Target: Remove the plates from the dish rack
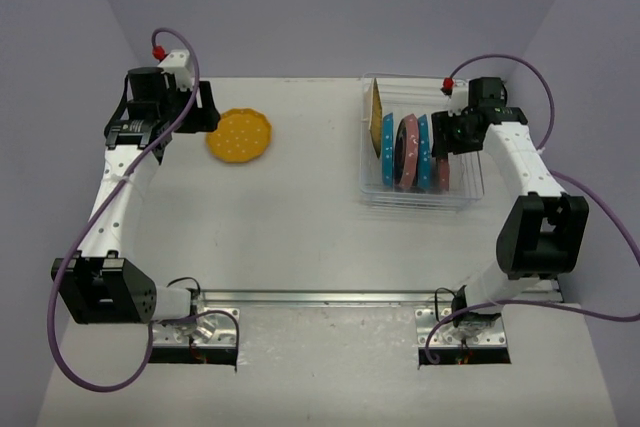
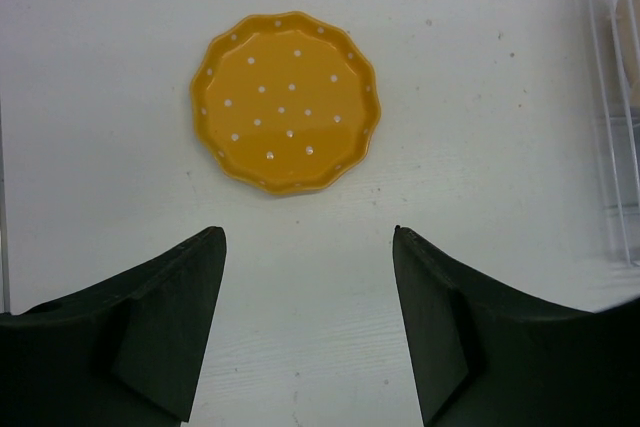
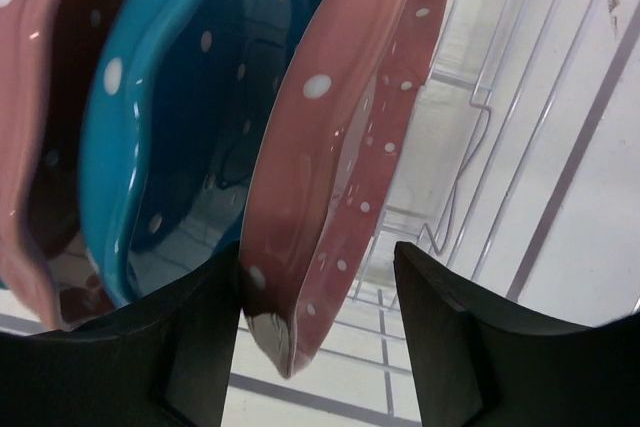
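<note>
**Straddling a pink plate (image 3: 330,197) in the rack (image 1: 418,199)**

My right jaws stand wide, one on either side of this plate's rim. It stands on edge next to a teal plate (image 3: 160,147). My left jaws are wide and empty above the desk (image 2: 480,77), with a yellow plate (image 2: 286,100) lying flat beyond them.

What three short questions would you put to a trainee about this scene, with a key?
1. True or false: the yellow plate lies flat on the table.
2. The right gripper straddles a racked plate of which colour? A teal, B pink, C yellow.
3. Fill in: the left gripper has its jaws ____.
Key: 1 true; 2 B; 3 open.
</note>
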`<state>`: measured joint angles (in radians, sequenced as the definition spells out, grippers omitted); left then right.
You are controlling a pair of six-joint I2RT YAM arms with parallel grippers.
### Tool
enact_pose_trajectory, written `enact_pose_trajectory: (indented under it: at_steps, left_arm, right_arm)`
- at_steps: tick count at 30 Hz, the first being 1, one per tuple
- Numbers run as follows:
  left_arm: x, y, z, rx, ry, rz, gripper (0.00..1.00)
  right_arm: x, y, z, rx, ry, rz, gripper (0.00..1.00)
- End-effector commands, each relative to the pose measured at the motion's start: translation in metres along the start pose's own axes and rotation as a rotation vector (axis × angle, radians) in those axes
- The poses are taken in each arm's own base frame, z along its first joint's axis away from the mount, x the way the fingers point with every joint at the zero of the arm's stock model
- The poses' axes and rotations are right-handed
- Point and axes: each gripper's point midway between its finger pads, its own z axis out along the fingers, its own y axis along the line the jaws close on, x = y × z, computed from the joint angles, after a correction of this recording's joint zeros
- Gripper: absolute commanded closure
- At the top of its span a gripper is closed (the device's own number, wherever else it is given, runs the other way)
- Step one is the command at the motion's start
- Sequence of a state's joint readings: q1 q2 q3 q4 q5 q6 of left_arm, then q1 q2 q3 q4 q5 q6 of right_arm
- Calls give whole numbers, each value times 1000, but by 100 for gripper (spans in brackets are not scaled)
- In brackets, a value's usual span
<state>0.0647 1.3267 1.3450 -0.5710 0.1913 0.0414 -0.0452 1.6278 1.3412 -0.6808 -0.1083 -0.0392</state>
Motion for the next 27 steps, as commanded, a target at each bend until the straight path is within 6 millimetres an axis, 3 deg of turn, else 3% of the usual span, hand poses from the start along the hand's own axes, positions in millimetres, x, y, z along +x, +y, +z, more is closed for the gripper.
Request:
enact_pose_trajectory:
  at_steps: [1,4,7,12,16,27]
  left_arm:
    - [-5,-1,1,3,-28,3,34]
    - [-2,0,3,2,-21,0,34]
    - [-1,0,3,0,-20,0,34]
    - [-1,-3,3,16,-19,-7,34]
    - [0,-5,4,25,-20,-17,34]
    - [-7,-12,1,57,-26,-35,33]
  right_arm:
    - [-15,1,12,-5,-56,22,42]
    - [-12,6,16,-26,-49,61,53]
    - [-10,13,13,-59,-44,77,71]
    - [-14,28,-18,-113,-71,119,99]
    - [-24,35,-42,-134,-118,139,100]
    - [-89,45,-133,-178,-341,101,100]
